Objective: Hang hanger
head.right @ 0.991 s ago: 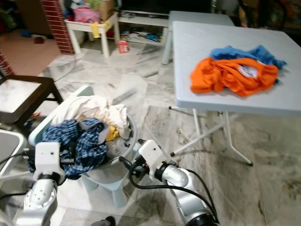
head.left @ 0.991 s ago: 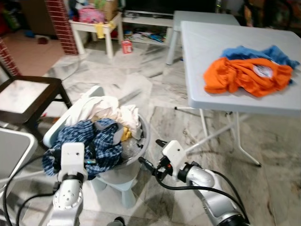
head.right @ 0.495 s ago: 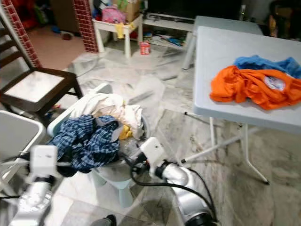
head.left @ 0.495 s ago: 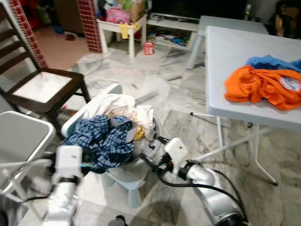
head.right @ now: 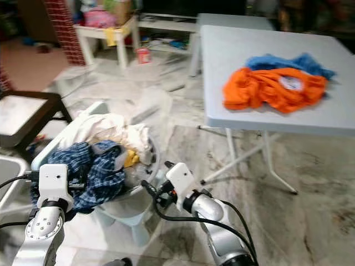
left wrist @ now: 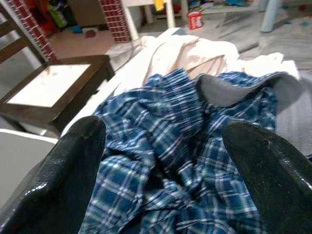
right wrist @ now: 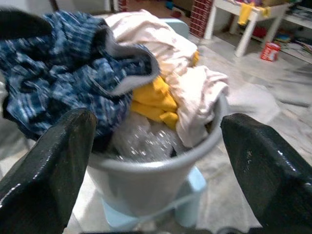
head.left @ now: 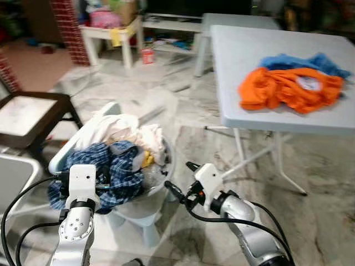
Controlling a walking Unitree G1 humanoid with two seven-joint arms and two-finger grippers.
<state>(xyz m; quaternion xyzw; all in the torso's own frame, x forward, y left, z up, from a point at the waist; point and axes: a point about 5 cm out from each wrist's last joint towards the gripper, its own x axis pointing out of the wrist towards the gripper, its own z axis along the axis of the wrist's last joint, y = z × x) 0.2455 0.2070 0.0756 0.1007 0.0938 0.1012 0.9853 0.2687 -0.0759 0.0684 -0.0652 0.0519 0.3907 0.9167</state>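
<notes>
Swinging back right since half a second ago, the head camera again shows, left of centre, the grey laundry bucket (head.left: 145, 195) heaped with clothes — left gripper (left wrist: 161, 161) and right gripper (right wrist: 156, 161) both wide-jawed, empty beside it, no hanger visible, hanging not begun.

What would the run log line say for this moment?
left pincer: open, at plaid shirt | right pincer: open, facing laundry bucket | hanger: unseen

A lived-in home is indicated: marble-patterned floor (head.left: 166, 100), heaped laundry basket (head.left: 145, 195) at 7 o'clock, folding table (head.left: 238, 66) with clothes (head.left: 288, 88) at 2 o'clock.
</notes>
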